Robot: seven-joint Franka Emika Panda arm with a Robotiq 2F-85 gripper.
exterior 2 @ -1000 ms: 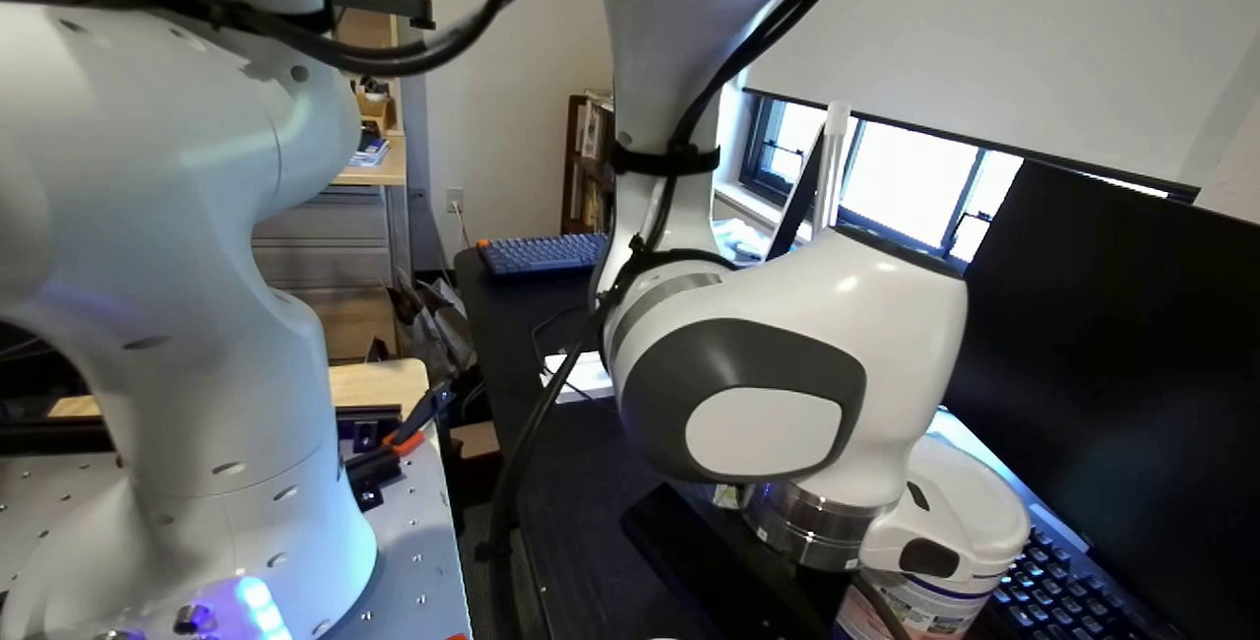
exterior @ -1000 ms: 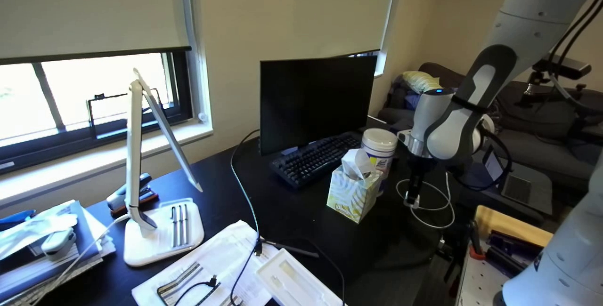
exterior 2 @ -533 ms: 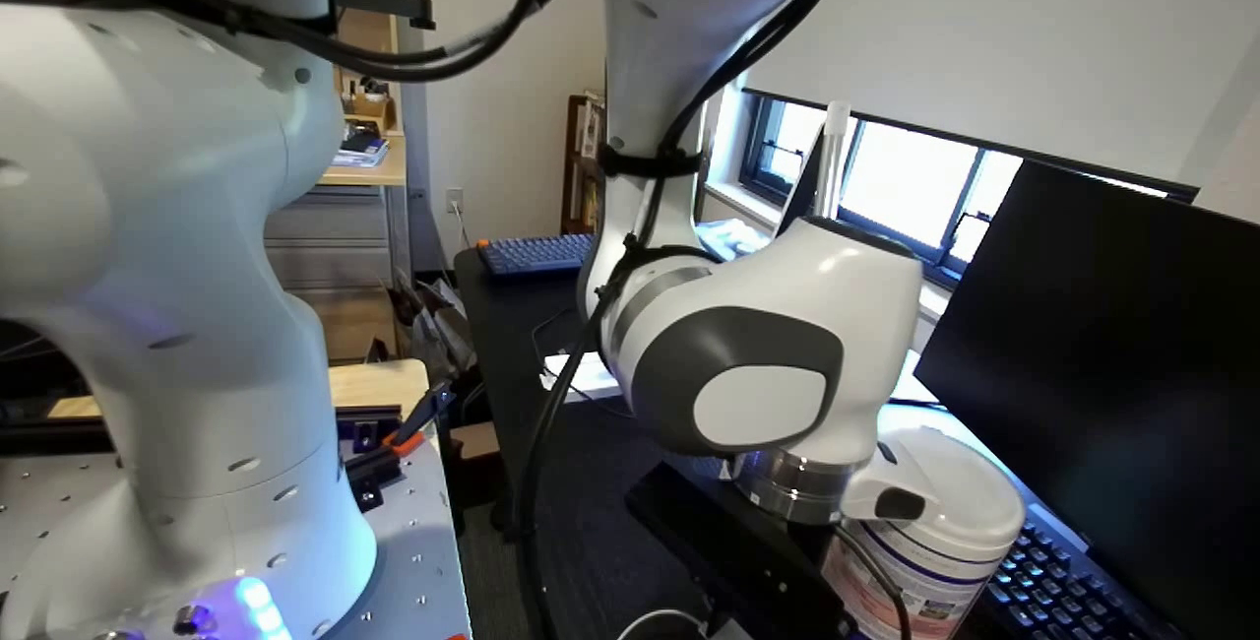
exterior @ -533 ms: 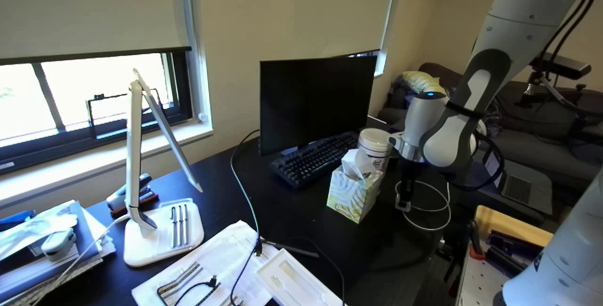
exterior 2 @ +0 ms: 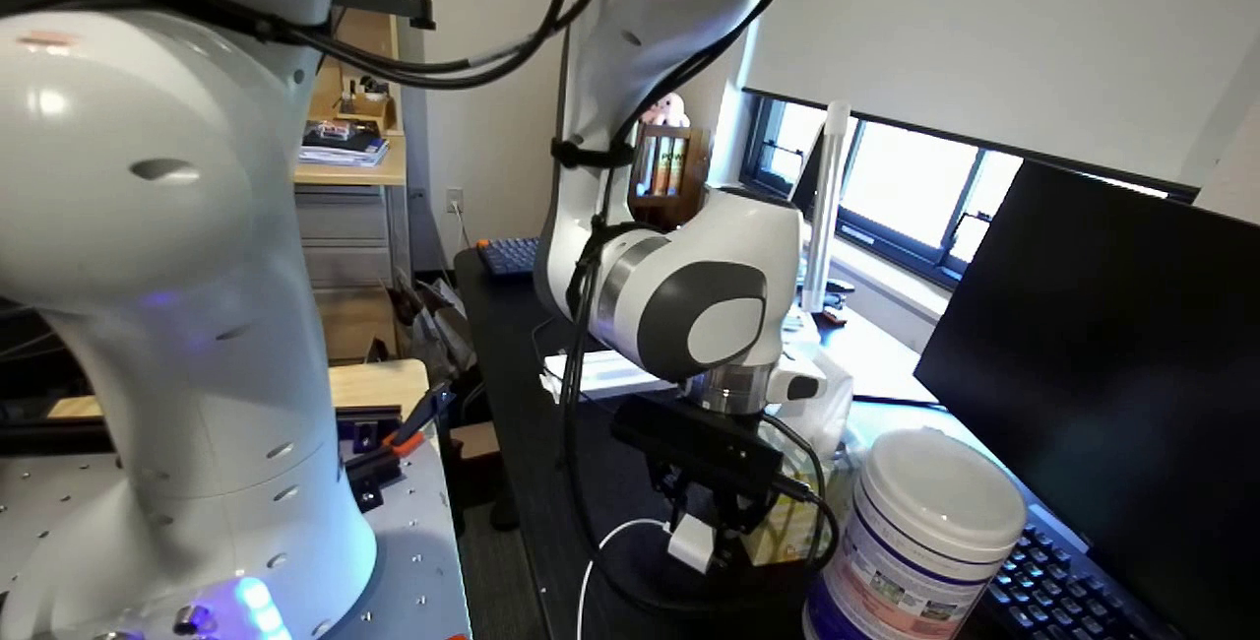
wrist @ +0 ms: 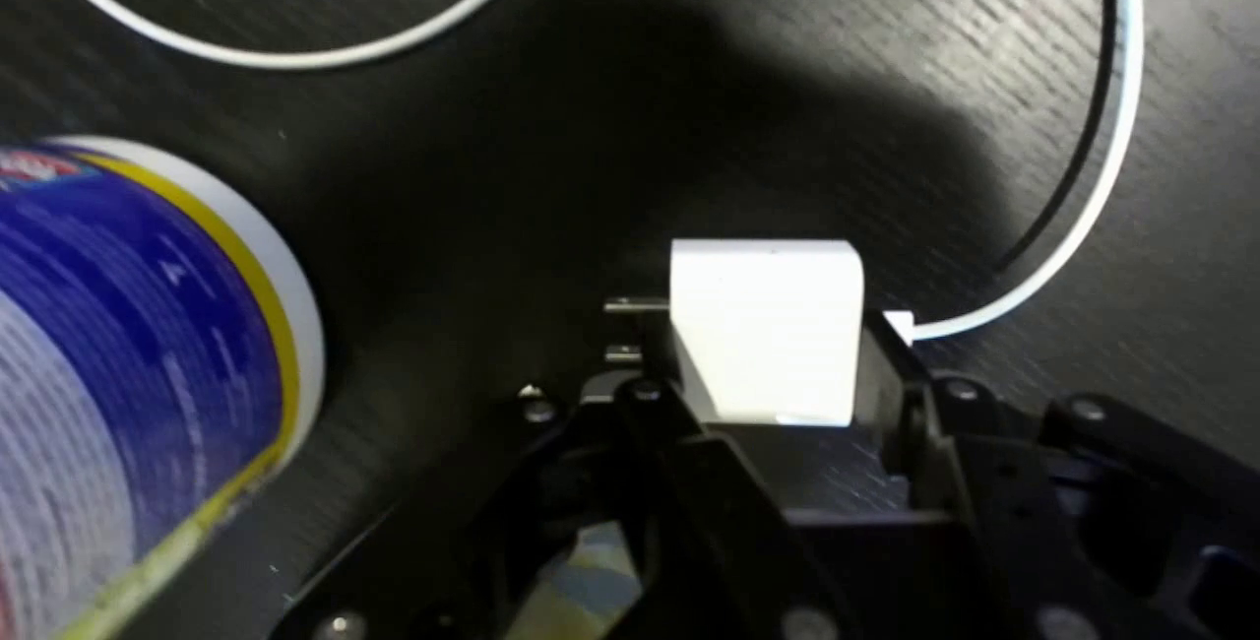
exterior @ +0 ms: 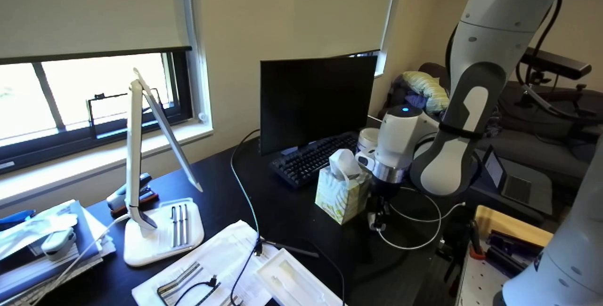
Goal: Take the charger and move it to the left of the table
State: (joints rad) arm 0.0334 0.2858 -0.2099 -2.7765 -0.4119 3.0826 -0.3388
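Note:
The charger is a white block with metal prongs (wrist: 768, 325) in the wrist view. Its white cord leaves from the right side and loops over the black table (exterior: 282, 216); the cord's loops (exterior: 440, 223) also show in an exterior view. My gripper (wrist: 771, 354) is shut on the block, a finger on each side, prongs pointing left. In an exterior view the gripper (exterior: 377, 221) hangs just right of the tissue box, above the table. The white block (exterior 2: 692, 543) shows below the wrist camera in an exterior view, where the fingers are mostly hidden.
The tissue box (exterior: 340, 197) stands close beside the gripper, with the wrist against its tissue or just in front. A wipes canister (exterior 2: 911, 561) stands by the monitor (exterior: 315, 103) and keyboard (exterior: 306, 162). Papers, a white tray (exterior: 294, 280), cables and a lamp (exterior: 134, 155) lie further left.
The gripper has moved with the charger, left and lower in an exterior view, away from the wipes canister, dragging the cord. The tissue box has shifted slightly left.

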